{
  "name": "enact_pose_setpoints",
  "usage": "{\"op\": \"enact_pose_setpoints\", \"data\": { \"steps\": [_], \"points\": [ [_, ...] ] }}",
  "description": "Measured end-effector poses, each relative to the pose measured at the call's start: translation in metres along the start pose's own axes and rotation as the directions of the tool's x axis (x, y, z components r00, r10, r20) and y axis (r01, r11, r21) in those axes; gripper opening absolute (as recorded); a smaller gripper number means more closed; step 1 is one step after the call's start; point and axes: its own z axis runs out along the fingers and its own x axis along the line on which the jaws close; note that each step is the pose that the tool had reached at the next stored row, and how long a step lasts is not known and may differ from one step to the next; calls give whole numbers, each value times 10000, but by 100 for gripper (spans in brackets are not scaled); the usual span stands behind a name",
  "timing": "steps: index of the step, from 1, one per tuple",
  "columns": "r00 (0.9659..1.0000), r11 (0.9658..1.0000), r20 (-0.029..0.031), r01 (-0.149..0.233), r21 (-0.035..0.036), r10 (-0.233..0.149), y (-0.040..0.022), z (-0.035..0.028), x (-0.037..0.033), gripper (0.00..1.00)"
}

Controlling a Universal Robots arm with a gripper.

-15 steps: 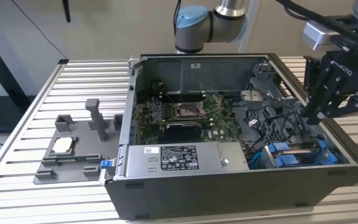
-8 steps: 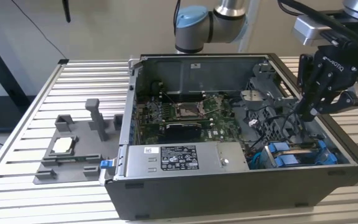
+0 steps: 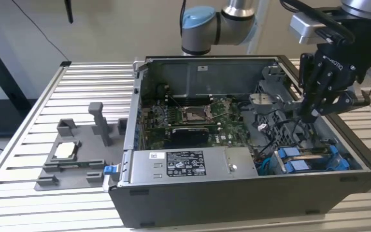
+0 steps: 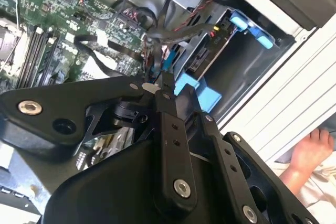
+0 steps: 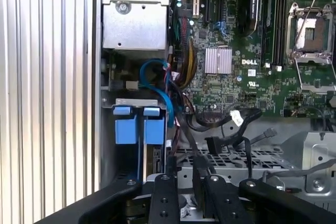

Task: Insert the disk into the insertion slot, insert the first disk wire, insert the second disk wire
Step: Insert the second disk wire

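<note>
**Crowded wires at the drive cage: danger of snagging**

Nearest, in the corner of the open dark grey metal computer case (image 3: 237,203) on the exterior view's right, at its near edge: dark grey rectangular metal insertion slot (image 5: 134,101), holding the flat silver-grey disk (image 5: 152,130) in its bright blue plastic carrier, seemingly seated fully, blue end tabs outward. Just behind, black robot gripper (image 3: 312,115) about level with the case's open top, jaws narrow, almost together, tips deep in a bundle of thin blue and black wires (image 5: 169,103). Pinching one or only touching: cannot tell.

Possible trouble, as a judgement only: catching a neighbour wire and pulling it along; meeting the socket of the disk at an angle and bending a connector; scraping the cage wall. Cause each time: little room, many loose wires crossing at one place. Also, seemingly, a person's hand (image 4: 310,150) beyond the table edge in the second wrist view.

Inside the case, near edge to far wall: silver power-supply box with a black-and-white sticker (image 3: 185,164) beside the slot; then green motherboard (image 3: 166,121) with a processor socket; then bare grey wall. Outside, toward the edge of the slatted metal table (image 3: 18,203) on the exterior view's left: grey plastic fixture tray (image 3: 50,181) with one small pale square part (image 3: 66,151).
</note>
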Motion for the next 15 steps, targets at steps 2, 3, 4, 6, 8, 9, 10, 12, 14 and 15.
{"op": "enact_pose_setpoints", "data": {
  "steps": [2, 3, 4, 6, 8, 9, 10, 12, 14, 15],
  "points": [
    [10000, 10000, 1, 1, 55, -1, 51, -1, -20, 27],
    [10000, 10000, 1, 0, 89, 0, 77, 0, -33, 27],
    [10000, 9999, 0, -1, 120, 1, 98, 0, -45, 27],
    [10000, 9998, 0, -1, 181, 1, 134, 0, -77, 27],
    [10000, 9997, -1, -4, 246, 4, 170, 1, -107, 27],
    [10000, 9996, -2, -5, 282, 5, 192, 1, -124, 27],
    [10000, 9995, -2, -6, 320, 6, 212, 2, -140, 27],
    [10000, 9994, -10, -5, 358, 6, 249, 6, -176, 27],
    [10000, 9992, -42, -3, 388, 5, 276, 14, -207, 27],
    [10000, 9991, -72, -2, 416, 5, 290, 25, -216, 27]
  ]
}}
